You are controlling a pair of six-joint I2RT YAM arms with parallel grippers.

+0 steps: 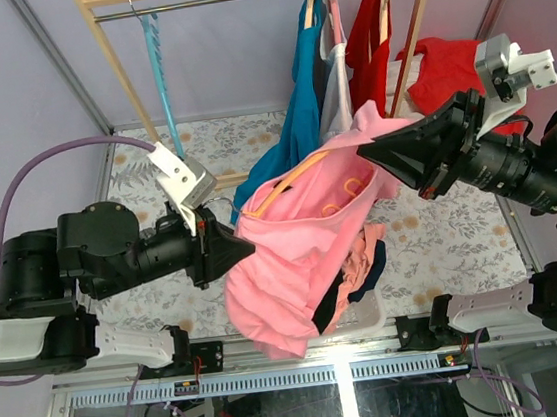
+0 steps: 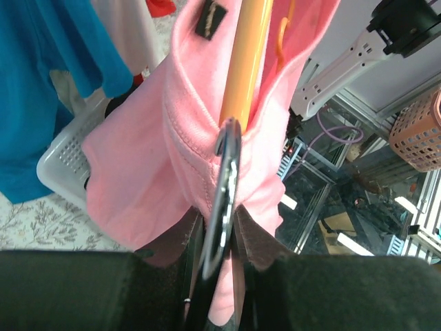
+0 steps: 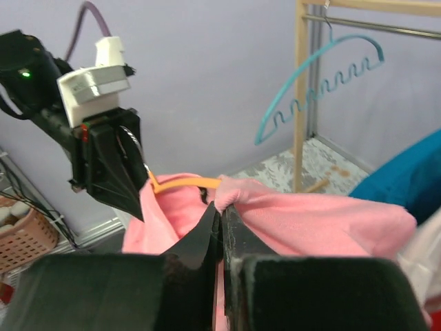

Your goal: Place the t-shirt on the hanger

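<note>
The pink t-shirt (image 1: 294, 257) hangs in the air between my two grippers, above the table. The orange hanger (image 1: 285, 179) lies partly inside its neck opening, one arm showing. My left gripper (image 1: 225, 247) is shut on the t-shirt's pink cloth, with the hanger's metal hook (image 2: 224, 186) lying over the jaws; the orange hanger (image 2: 247, 62) runs up from the hook. My right gripper (image 1: 365, 153) is shut on a fold of the t-shirt (image 3: 310, 214) at its upper right edge. In the right wrist view the right gripper (image 3: 222, 212) pinches the cloth, and the hanger (image 3: 182, 183) shows beyond.
A wooden rack (image 1: 122, 75) with a metal bar stands behind, holding a teal hanger (image 1: 155, 51), a blue shirt (image 1: 298, 116) and red garments (image 1: 375, 36). A white basket (image 1: 369, 311) with dark and salmon clothes sits below the t-shirt.
</note>
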